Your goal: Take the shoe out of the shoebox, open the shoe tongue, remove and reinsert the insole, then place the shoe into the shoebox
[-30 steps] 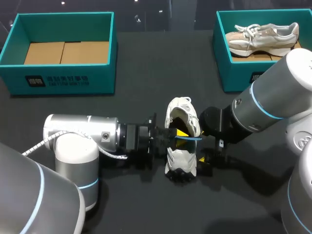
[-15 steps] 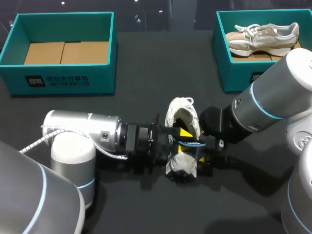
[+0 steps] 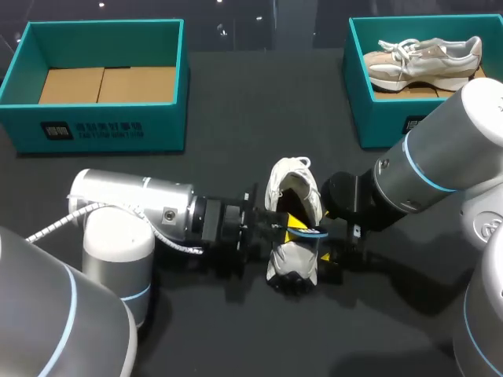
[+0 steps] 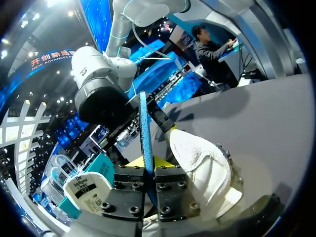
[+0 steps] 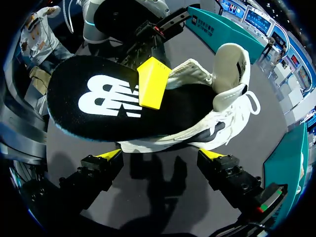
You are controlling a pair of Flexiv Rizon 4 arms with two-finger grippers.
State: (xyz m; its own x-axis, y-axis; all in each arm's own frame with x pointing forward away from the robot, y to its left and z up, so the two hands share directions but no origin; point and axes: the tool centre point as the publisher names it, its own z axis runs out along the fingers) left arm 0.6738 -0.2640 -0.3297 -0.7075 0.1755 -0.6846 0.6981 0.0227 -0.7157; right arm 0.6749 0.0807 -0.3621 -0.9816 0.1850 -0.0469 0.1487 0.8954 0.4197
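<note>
While the white shoe [image 3: 292, 259] lies on the dark table [image 3: 236, 118] near the middle, between the two arms, the left gripper [image 4: 149, 162] is clamped on its black, blue-edged insole [image 5: 98, 103], which sticks partly out of the shoe's opening. The right gripper [image 5: 162, 154] sits just right of the shoe, its fingers spread apart along the sole; whether they touch it cannot be told. A teal shoebox [image 3: 102, 122] stands far left, and a second shoebox [image 3: 376, 110] far right holds a beige shoe [image 3: 424, 56].

A white logo [image 5: 106, 101] marks the insole [image 5: 63, 98] — small unreadable print [image 3: 93, 130] fronts the left shoebox [image 3: 161, 118].
</note>
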